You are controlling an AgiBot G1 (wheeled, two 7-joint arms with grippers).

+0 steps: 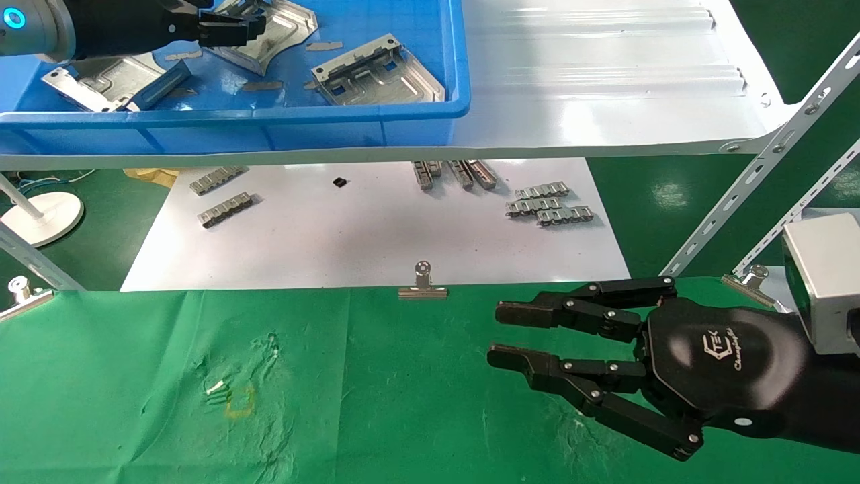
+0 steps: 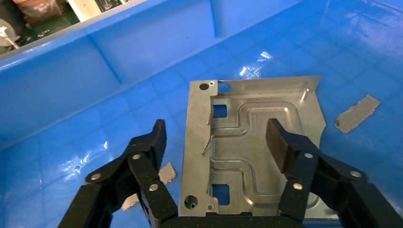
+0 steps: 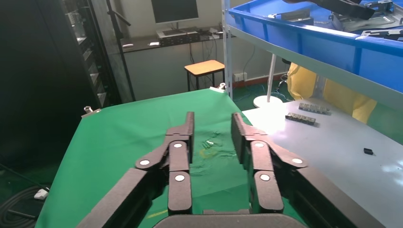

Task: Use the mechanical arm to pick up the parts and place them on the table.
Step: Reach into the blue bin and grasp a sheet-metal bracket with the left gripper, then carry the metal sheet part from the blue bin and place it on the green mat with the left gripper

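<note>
Left gripper (image 2: 216, 137): inside blue bin (image 1: 430, 111), jaws spread wide over one part (image 2: 252, 147), not touching.
Right gripper (image 1: 500, 334): jaws apart, empty, above green tabletop (image 1: 134, 376).
Other parts (image 1: 376, 74): lying near bin's front wall.

Three silver stamped parts lie flat in the blue bin on the far left: one (image 1: 101, 82) at the bin's left, one (image 1: 269, 33) farther back under the left mechanical arm (image 1: 232, 28), whose fingers are spread above it, one (image 1: 376, 74) on the right. The right mechanical arm (image 1: 504, 336) hovers, fingers apart, over the near green table (image 1: 134, 376)
</note>
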